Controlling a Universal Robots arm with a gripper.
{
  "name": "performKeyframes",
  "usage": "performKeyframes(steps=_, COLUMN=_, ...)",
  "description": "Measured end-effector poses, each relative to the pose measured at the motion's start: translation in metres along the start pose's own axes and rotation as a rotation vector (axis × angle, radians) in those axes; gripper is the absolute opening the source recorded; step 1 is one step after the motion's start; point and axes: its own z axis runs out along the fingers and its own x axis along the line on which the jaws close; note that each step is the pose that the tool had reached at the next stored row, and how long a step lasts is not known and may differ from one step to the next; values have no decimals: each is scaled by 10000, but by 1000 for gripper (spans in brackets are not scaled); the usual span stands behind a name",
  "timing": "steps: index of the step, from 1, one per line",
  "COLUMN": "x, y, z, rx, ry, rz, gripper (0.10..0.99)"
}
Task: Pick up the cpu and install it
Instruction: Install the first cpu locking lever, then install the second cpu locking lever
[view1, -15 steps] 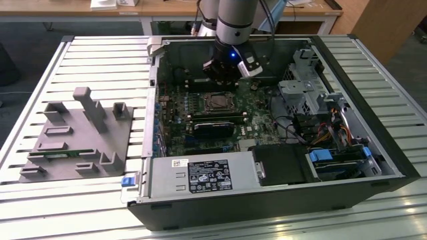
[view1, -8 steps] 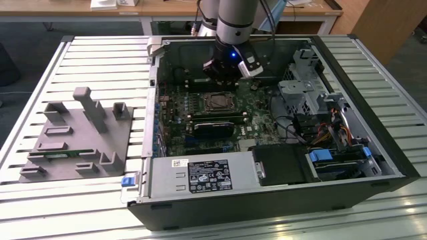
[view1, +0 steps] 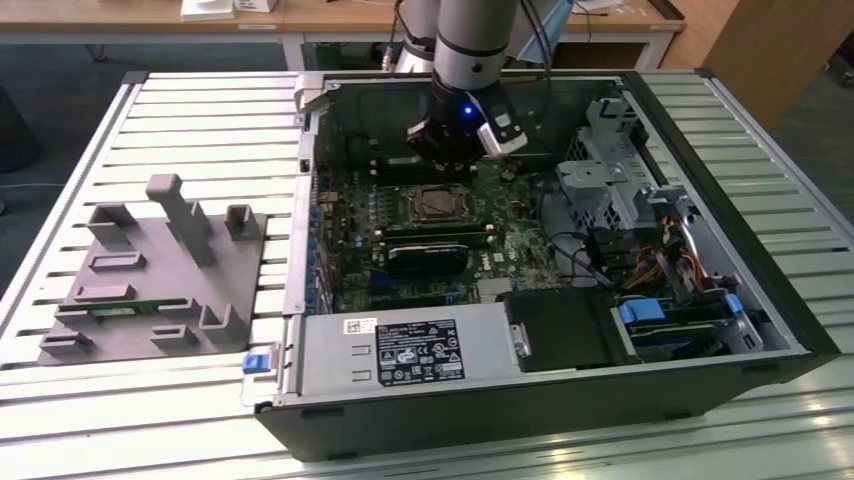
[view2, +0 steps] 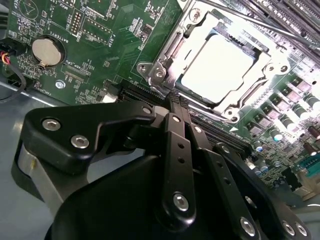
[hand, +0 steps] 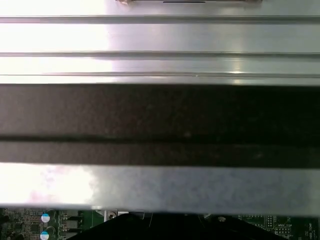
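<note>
1. one black robot gripper (view1: 447, 150) hangs inside the open black computer case (view1: 534, 400), over the green motherboard (view1: 400, 225), toward the case's far wall in the exterior view.
2. in the second wrist view the gripper (view2: 175, 102) has its fingers (view2: 176, 130) pressed together with nothing between them.
3. the small flat square cpu with a shiny silver-grey top (view2: 217, 67) lies in the metal socket frame (view2: 165, 65) on the board, just beyond the fingertips and apart from them.
4. in the exterior view the cpu (view1: 434, 204) sits near the board's middle, just nearer than the gripper.
5. a grey slotted fixture tray (view1: 147, 290) rests on the slatted table (view1: 200, 110), at the exterior view's left of the case.
</note>
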Motion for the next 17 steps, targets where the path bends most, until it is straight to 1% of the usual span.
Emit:
performKeyframes(steps=6, x=-1, y=-17, z=-2, rx=1, ry=1, rz=-1, gripper=106)
performKeyframes(steps=17, x=-2, y=-69, z=-6, rx=-1, ry=0, rz=0, gripper=106)
